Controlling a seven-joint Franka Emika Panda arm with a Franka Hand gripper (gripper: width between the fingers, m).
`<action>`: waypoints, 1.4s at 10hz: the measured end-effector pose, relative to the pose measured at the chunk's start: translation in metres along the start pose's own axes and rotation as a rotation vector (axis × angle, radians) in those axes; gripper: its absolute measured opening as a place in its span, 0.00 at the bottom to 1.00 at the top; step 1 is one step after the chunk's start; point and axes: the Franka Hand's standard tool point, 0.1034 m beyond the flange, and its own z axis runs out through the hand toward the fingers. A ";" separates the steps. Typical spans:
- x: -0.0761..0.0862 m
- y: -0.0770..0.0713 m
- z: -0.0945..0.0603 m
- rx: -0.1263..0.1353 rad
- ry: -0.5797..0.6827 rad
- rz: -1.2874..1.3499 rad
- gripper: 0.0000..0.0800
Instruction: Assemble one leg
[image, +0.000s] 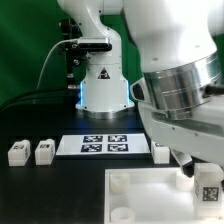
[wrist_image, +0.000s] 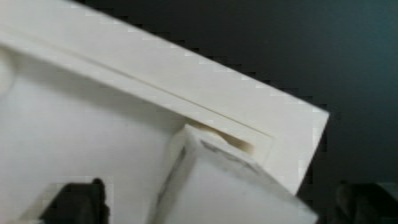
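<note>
Wrist view showed the gripper open around the leg at the tabletop's corner socket; seating apparently remained unfinished.

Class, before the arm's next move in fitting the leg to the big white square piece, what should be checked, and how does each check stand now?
1. Leg between the fingers: ok.
2. Leg tip at the tabletop corner socket: ok.
3. Leg seated fully: cannot tell.
4. Spare legs away from the tabletop: ok.
5. Marker board uncovered: ok.
</note>
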 end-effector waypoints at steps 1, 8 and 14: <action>-0.004 -0.002 -0.002 -0.040 0.006 -0.192 0.81; 0.006 0.001 0.000 -0.094 0.038 -0.975 0.81; 0.006 0.002 0.000 -0.072 0.053 -0.442 0.38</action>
